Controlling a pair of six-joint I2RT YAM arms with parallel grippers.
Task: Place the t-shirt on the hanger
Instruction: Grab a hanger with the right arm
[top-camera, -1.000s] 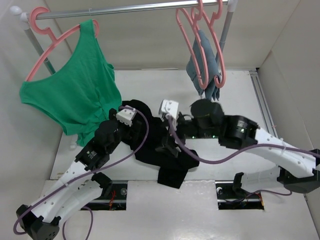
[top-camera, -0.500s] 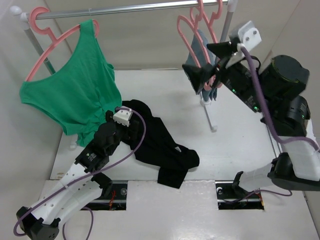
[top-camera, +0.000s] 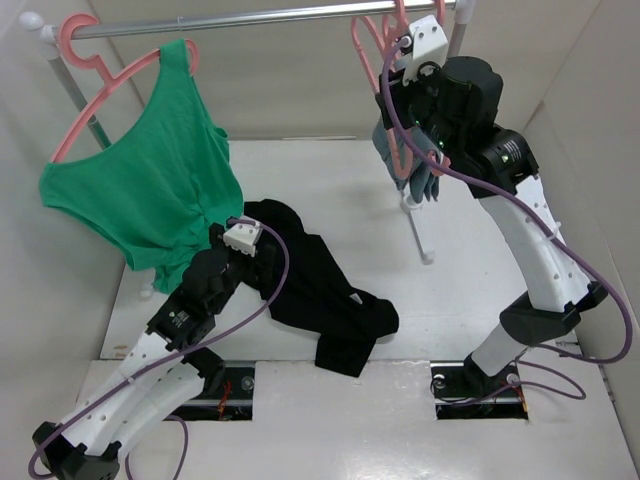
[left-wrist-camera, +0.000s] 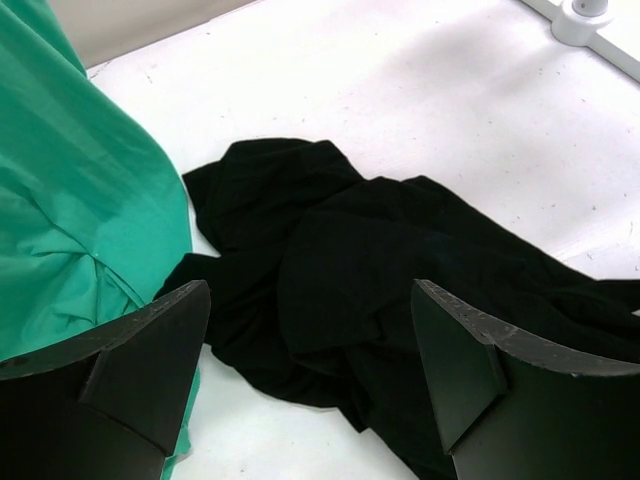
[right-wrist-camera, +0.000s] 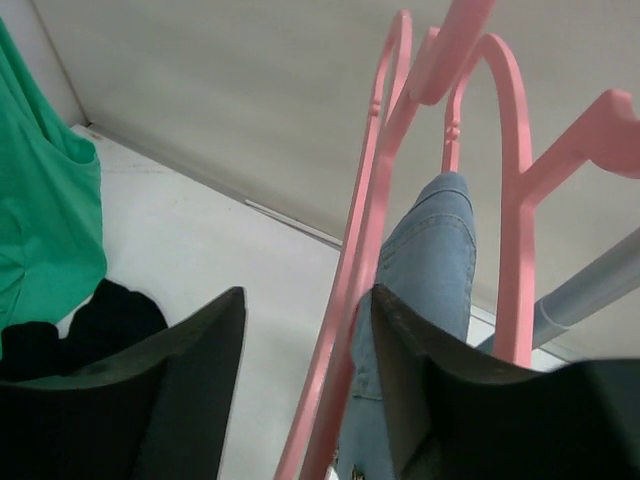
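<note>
The right hand has climbed from the t-shirt to bracket the hanger.

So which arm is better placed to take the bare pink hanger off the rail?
Right. The right tool stands open astride the thin pink plastic hanger up at the metal rail, while the left tool hangs open, low over the crumpled black cloth t-shirt.

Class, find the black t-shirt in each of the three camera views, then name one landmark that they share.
Top external: t-shirt crumpled, left of centre.
Left wrist: t-shirt fills the centre and lower right.
Right wrist: t-shirt just shows at lower left.
Shared landmark: green tank top, left of it everywhere.
</note>
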